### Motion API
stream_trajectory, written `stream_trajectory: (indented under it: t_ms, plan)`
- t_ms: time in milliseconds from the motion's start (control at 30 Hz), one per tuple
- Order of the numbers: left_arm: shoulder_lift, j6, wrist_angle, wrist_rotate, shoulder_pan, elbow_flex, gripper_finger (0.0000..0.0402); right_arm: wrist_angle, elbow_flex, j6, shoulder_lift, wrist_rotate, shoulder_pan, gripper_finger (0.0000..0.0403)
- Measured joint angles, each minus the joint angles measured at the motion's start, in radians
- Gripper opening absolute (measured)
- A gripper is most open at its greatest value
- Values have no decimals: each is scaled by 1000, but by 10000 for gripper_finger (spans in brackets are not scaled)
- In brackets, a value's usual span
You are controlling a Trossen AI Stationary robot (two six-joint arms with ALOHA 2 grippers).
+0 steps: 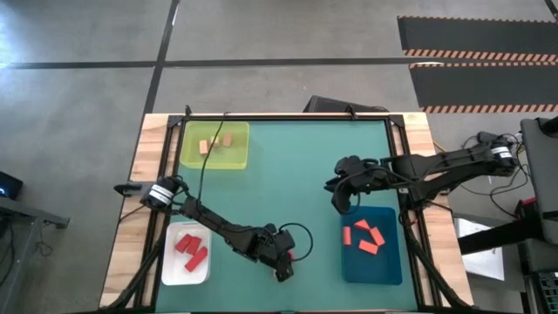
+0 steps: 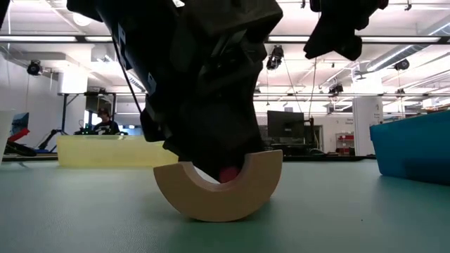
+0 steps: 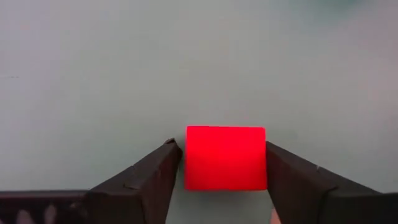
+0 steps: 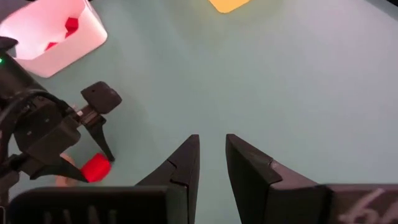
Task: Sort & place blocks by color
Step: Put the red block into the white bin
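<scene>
My left gripper (image 1: 284, 267) hangs low over the green table near its near edge. In the left wrist view its fingers stand on either side of a deep red block (image 3: 226, 157). The low view shows a tan wooden arch (image 2: 218, 193) resting on its curved back right in front of that gripper, with a bit of the red block (image 2: 228, 173) showing in its hollow. My right gripper (image 4: 212, 140) hovers over the table's right middle (image 1: 340, 201), narrowly open and empty. My left gripper is closing on the red block between its two fingers, one beside each of two opposite side faces (image 3: 261, 163). The fingers point down at the table. I cannot tell whether the block stands on the table or is lifted.
A yellow-green tray (image 1: 234, 160) at the far left holds tan pieces. A white tray (image 1: 170, 262) at the near left holds red pieces. A blue tray (image 1: 384, 266) at the near right holds orange-salmon pieces. Bare green table lies between the arms.
</scene>
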Motion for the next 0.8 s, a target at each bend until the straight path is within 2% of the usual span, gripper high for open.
stream_trajectory:
  t_ms: [200,467,800]
  plan:
    - [0,-1,-6,-5,0,-1,160,0,0,0,36,-3,0,68]
    - [-7,-2,-12,-2,2,-3,174,3,0,1,63,-10,0,68]
    - [-113,3,-171,8,17,-7,166,6,0,8,55,-10,0,68]
